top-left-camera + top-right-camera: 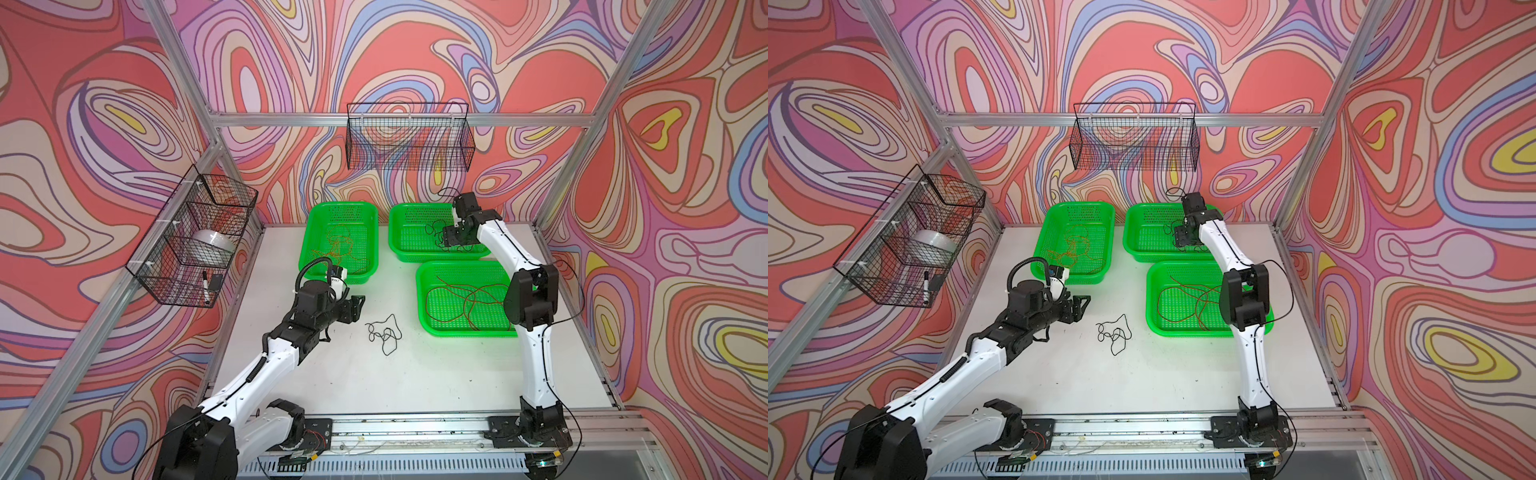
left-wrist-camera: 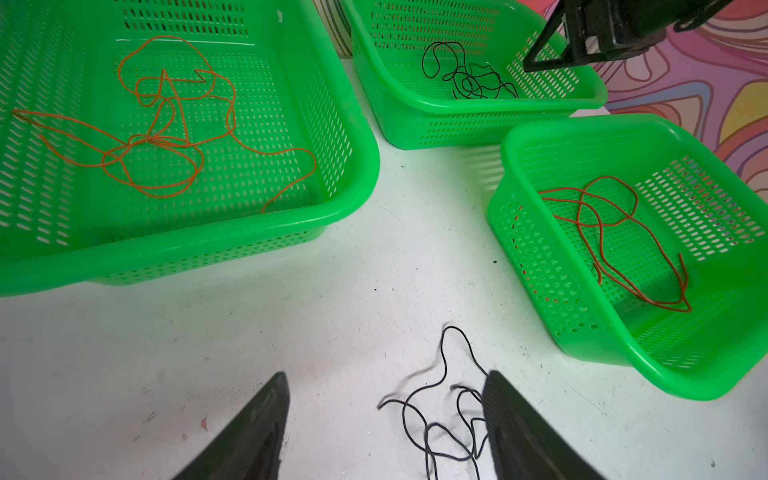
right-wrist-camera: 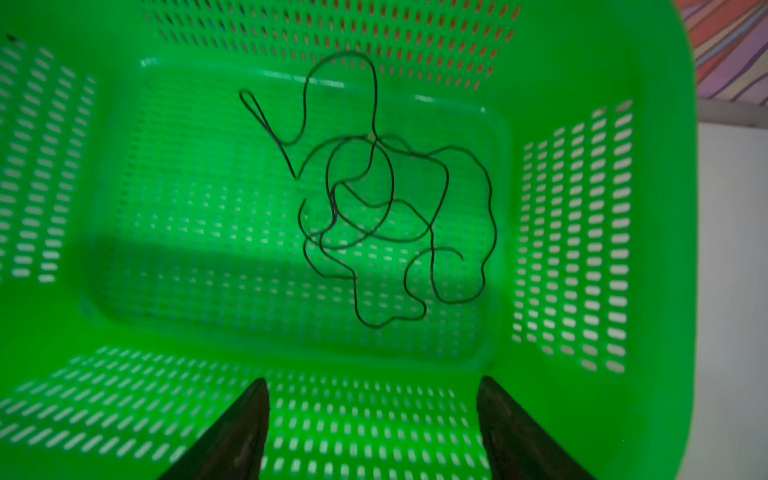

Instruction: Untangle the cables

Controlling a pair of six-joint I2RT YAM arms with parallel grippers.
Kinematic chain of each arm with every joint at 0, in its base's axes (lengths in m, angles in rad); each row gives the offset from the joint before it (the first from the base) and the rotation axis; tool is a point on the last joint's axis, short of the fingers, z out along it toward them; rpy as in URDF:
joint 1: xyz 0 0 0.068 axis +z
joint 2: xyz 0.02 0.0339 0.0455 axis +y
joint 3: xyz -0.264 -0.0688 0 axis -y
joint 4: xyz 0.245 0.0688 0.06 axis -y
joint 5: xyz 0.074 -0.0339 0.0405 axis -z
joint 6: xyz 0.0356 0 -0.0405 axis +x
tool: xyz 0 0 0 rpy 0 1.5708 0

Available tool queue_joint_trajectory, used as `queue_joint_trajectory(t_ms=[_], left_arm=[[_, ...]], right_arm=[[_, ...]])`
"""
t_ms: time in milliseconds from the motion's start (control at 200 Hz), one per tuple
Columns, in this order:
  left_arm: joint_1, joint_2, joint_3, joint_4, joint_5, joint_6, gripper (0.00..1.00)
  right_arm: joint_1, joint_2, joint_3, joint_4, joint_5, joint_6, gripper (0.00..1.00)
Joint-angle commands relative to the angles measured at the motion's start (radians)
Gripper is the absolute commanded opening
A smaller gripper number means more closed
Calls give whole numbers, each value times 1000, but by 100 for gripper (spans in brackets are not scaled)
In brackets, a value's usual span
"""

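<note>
No text, label, brand, number or sign can be read in any of the views. The only candidate is a small dark marking on the white camera housing [image 1: 338, 282] at the left arm's wrist, just in front of the near rim of the left green basket [image 1: 343, 204]. It is too small and blurred to make out.
</note>
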Motion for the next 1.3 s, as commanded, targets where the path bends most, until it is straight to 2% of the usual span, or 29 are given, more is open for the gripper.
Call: queue_joint_trajectory(t_ms=[0, 120, 205, 290, 436, 536, 661, 936, 1042, 1177, 1292], left_arm=[[-7, 10, 12, -27, -8, 10, 76], [-5, 4, 22, -63, -79, 0, 76], [-1, 4, 53, -141, -146, -29, 76], [0, -9, 69, -183, -160, -35, 77], [4, -75, 54, -202, -281, -81, 78], [13, -127, 39, -198, -336, -97, 79], [15, -162, 40, -213, -346, -76, 79], [15, -212, 32, -251, -356, -66, 80], [15, -225, 24, -249, -354, -63, 79], [15, -223, 26, -254, -340, -62, 79], [16, -225, 26, -254, -334, -63, 79]], right_arm=[[18, -50, 40, -71, -28, -79, 72], [134, -255, -273, 186, -108, -345, 71], [227, -367, -452, 290, -167, -496, 64], [289, -455, -598, 377, -244, -546, 61], [375, -510, -764, 470, -368, -556, 56], [451, -444, -772, 466, -375, -559, 55], [522, -357, -734, 439, -352, -557, 54], [578, -273, -747, 461, -406, -559, 54], [586, -250, -763, 490, -367, -555, 53], [600, -205, -752, 504, -250, -555, 50], [602, -193, -753, 498, -256, -557, 49]])
